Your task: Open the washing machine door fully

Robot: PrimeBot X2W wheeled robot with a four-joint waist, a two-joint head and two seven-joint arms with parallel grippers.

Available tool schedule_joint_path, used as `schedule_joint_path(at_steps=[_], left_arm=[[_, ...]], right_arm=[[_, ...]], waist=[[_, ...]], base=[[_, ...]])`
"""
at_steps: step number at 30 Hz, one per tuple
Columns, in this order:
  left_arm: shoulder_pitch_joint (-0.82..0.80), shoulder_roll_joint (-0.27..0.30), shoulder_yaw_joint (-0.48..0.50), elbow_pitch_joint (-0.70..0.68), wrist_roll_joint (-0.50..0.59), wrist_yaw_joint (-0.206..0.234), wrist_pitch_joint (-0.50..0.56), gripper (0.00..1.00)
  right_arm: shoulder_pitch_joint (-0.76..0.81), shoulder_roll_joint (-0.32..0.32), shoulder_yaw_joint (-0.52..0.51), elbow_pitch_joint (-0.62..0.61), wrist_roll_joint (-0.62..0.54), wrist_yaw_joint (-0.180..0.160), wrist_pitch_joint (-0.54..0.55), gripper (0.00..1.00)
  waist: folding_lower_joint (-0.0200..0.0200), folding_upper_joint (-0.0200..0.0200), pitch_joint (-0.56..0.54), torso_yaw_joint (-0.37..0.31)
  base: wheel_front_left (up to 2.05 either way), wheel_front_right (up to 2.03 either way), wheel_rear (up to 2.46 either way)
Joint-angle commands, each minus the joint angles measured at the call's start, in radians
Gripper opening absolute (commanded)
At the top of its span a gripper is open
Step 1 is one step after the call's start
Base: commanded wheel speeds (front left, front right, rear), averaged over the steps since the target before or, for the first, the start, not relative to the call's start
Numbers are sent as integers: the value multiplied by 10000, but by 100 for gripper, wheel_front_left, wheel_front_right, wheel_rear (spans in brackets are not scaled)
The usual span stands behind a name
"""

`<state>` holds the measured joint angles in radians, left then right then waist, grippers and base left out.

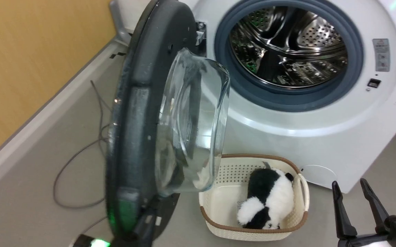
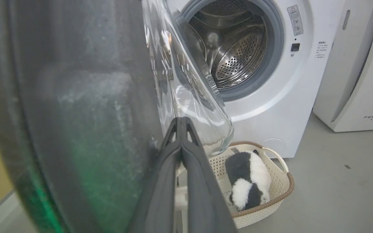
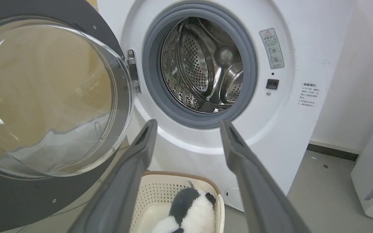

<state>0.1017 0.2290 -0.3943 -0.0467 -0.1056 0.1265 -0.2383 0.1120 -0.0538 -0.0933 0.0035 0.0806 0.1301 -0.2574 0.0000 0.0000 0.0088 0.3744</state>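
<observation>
The door (image 1: 139, 103) is off the machine (image 1: 287, 133) and sticks out from its hinge, with its thin edge toward the head camera and its glass bowl facing the drum (image 1: 287, 44). It is open, but I think not all the way, as there is room between it and the yellow wall (image 1: 29, 68). The left pincer (image 2: 181, 120) has its two fingers pressed together and pinches nothing. It lies just beside the inner face of the door, low down near the glass. I cannot tell if it touches. The right pincer (image 1: 349, 183) is spread wide, holds nothing, and hangs well apart from the door, near the basket (image 1: 225, 171) with the toy (image 1: 270, 202) in it. To do this step well, the left pincer should lean its closed fingers flat on the dark frame, not on the glass, and push slowly away from the drum toward the wall. Pushing far from the hinge makes it easy. It should follow the door's round path so the fingers do not slip off, and stop when the door will swing no more.
</observation>
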Motion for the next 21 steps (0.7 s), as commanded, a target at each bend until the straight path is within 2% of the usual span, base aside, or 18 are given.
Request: schedule_joint_path(at_steps=[1, 11, 21], left_arm=[[61, 97, 154, -32, -58, 98, -16, 0], [-672, 582, 2010, 651, -1085, 429, -160, 0], [-1766, 762, 3462, 2317, -1696, 589, -230, 0]], right_arm=[[-16, 36, -5, 1, 22, 6, -44, 100], [-238, 36, 100, -10, -143, 6, -44, 100], [-475, 36, -10, 26, -353, 6, -44, 100]], waist=[[0, 0, 35, 93], [0, 0, 478, 242], [0, 0, 940, 23]], base=[[0, 0, 0], [0, 0, 0], [0, 0, 0]])
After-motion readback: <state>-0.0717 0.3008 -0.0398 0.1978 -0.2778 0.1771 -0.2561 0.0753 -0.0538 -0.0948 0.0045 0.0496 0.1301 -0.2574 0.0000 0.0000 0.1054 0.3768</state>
